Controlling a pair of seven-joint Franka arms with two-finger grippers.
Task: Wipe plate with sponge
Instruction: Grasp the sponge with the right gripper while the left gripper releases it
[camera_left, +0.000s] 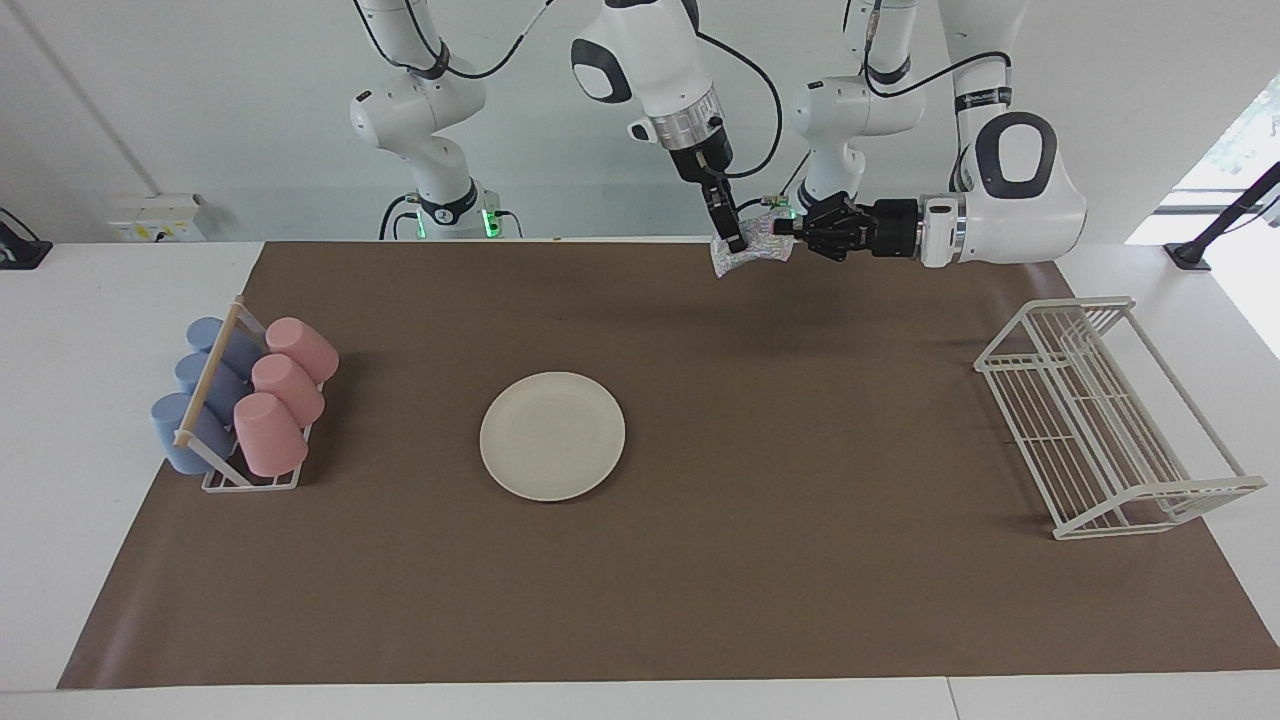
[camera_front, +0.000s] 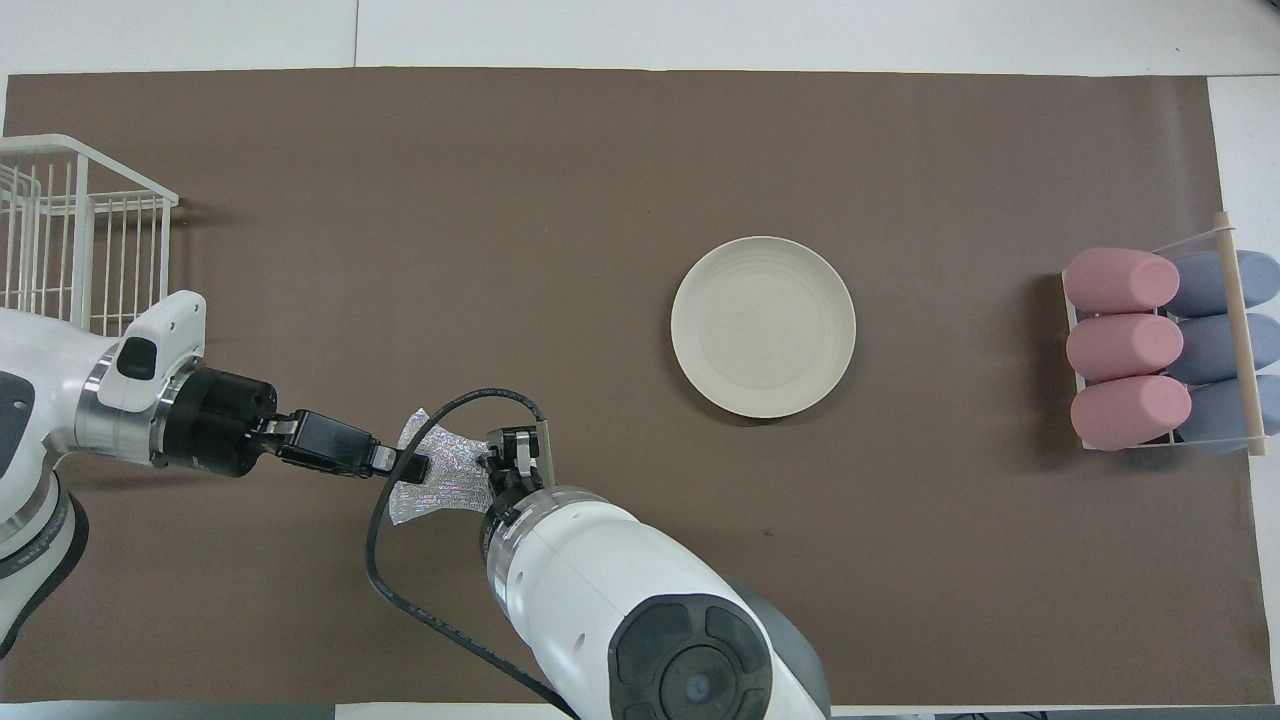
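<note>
One brown mat (camera_left: 700, 560) – covers white table (camera_left: 60, 450) | pale wall (camera_left: 200, 100)

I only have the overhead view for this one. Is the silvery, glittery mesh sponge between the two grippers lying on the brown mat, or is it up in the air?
Observer: It is up in the air. The facing view shows the silvery, glittery mesh sponge hanging clear above the brown mat.
Operator: What carries it?
Observer: The left gripper reaches in level from the side and is shut on one end of it.
Operator: And the right gripper?
Observer: The right gripper points steeply down at the sponge's other end. I cannot tell whether it grips.
</note>
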